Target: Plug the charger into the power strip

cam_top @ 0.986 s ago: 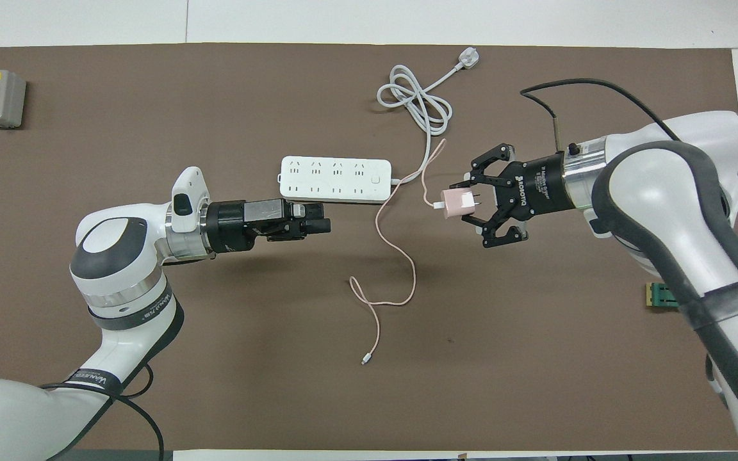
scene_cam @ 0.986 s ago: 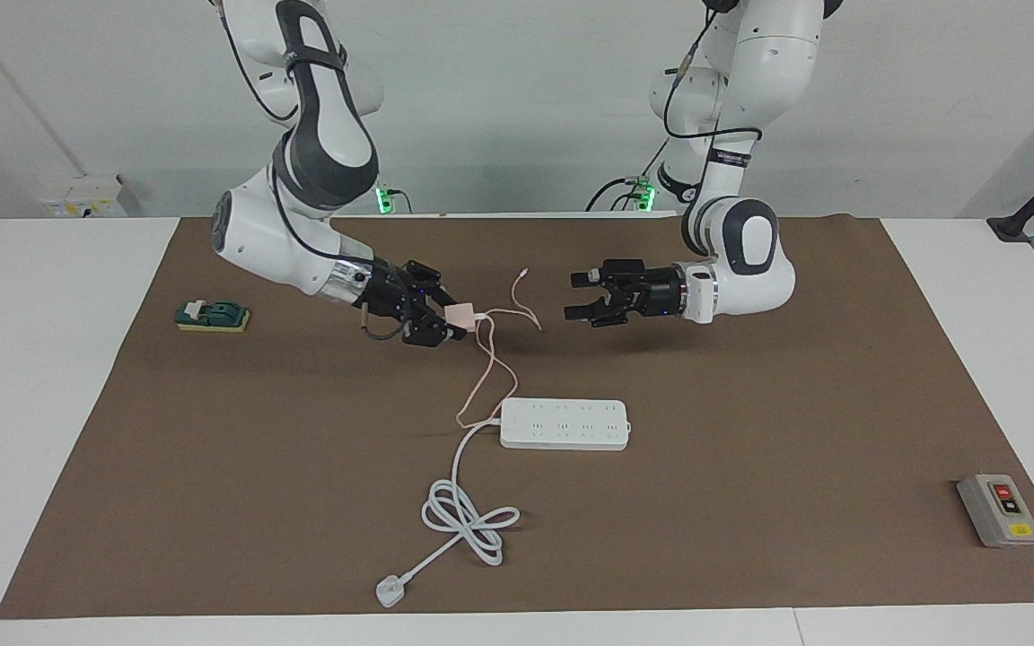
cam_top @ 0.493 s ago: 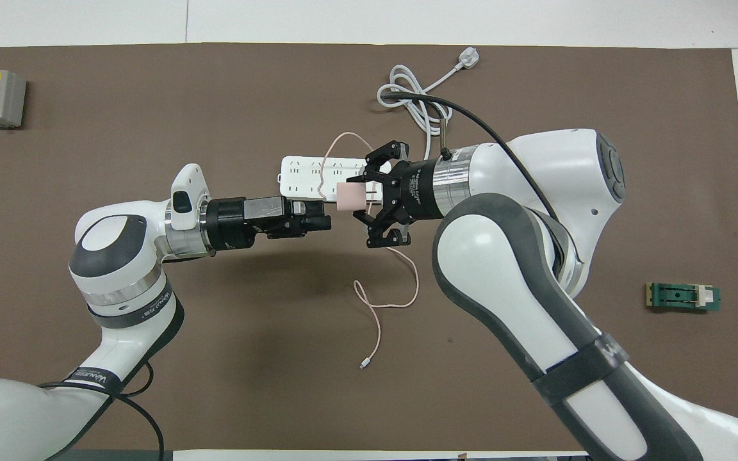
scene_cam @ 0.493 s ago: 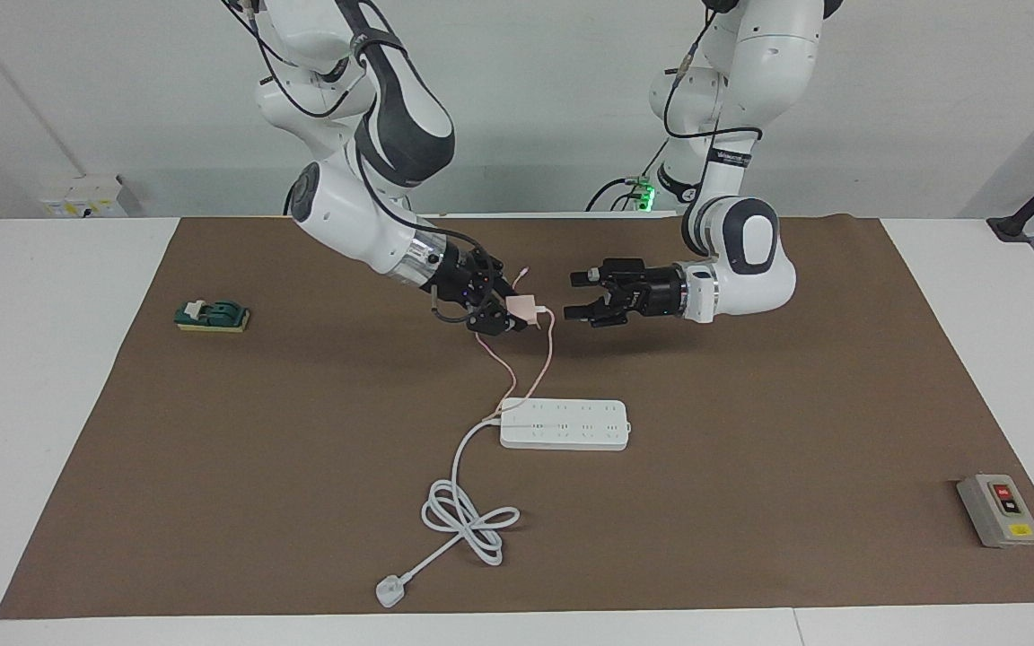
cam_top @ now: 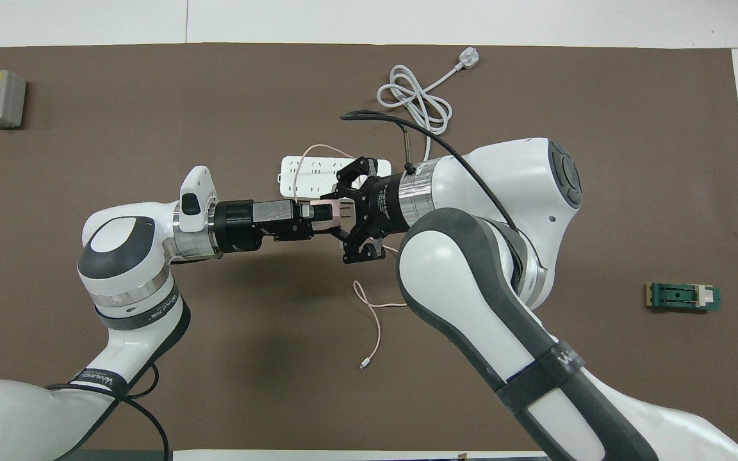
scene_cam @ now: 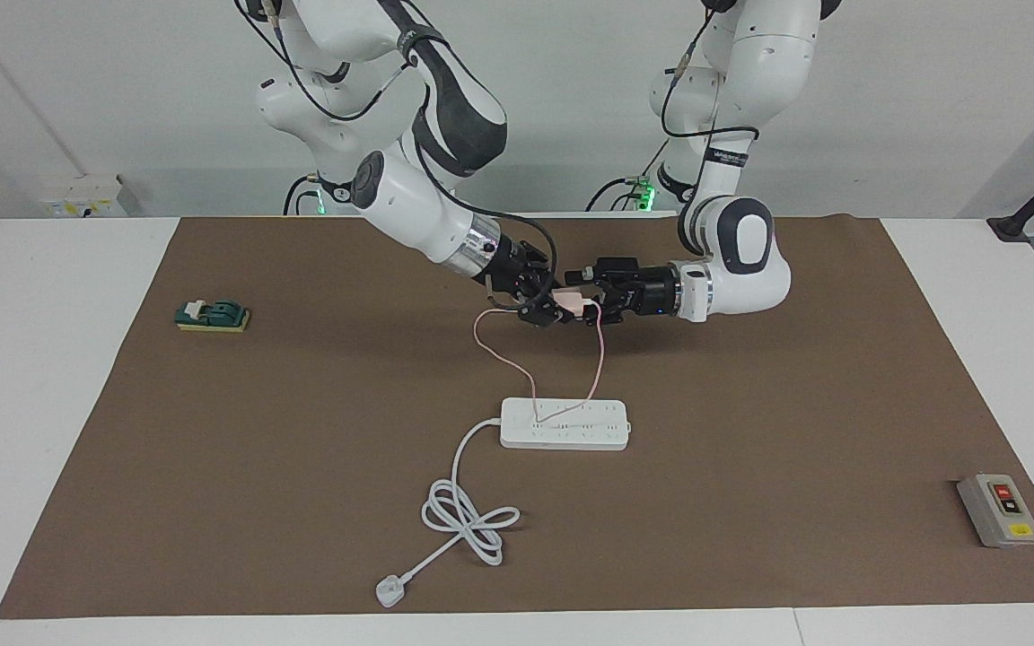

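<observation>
Overhead view hides part of the power strip (cam_top: 298, 176) under the right arm's wrist, and the middle of the pink cable (cam_top: 378, 317) passes out of sight beneath that arm. The spot where the two grippers meet is crowded in both views, so whether the left gripper (scene_cam: 591, 303) already touches the charger (scene_cam: 570, 301) cannot be told.

The right gripper (scene_cam: 549, 308) has its fingers clamped on the charger, holding it up in the air over the brown mat (scene_cam: 750, 431), between the power strip (scene_cam: 565, 423) and the robots' end of the surface. The left gripper's fingers stand apart, one on either side of the pink cube. The cable hangs from the charger in one loop that drapes down onto the power strip.

The right arm reaches in low from its base, forearm slanting down toward the middle of the mat. The left arm's forearm lies nearly level, elbow bent, pointing at the right gripper.

The strip's white cord (scene_cam: 468, 516) coils on the mat, ending in a white plug (scene_cam: 388, 591).
</observation>
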Controlling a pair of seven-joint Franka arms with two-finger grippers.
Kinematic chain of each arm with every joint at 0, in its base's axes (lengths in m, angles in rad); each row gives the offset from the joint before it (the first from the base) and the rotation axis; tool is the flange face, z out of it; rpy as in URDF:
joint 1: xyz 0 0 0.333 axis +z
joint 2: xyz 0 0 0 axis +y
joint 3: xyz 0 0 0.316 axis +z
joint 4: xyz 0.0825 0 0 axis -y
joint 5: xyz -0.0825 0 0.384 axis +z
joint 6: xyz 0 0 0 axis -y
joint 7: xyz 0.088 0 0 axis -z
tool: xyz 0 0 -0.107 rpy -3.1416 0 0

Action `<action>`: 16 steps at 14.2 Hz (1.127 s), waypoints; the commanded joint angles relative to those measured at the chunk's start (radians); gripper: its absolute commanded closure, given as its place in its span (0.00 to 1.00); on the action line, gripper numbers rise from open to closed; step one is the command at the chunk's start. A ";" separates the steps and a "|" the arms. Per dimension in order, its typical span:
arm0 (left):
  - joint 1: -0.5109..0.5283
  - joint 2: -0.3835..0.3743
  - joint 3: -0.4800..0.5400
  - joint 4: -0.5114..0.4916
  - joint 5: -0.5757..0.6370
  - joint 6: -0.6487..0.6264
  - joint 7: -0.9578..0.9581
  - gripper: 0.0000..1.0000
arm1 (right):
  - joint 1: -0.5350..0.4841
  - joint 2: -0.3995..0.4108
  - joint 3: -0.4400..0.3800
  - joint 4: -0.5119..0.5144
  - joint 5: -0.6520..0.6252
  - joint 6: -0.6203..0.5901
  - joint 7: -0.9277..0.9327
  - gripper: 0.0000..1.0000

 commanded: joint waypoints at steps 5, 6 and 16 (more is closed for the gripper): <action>-0.051 0.011 0.011 0.013 -0.029 0.026 -0.008 0.00 | -0.005 0.008 -0.002 0.019 0.011 -0.025 0.007 1.00; -0.051 0.011 0.011 0.011 -0.032 0.026 -0.010 0.00 | -0.005 0.008 -0.002 0.019 0.011 -0.025 0.007 1.00; 0.005 0.011 0.016 0.020 -0.019 -0.003 -0.025 0.00 | -0.007 0.008 -0.002 0.019 0.012 -0.024 0.006 1.00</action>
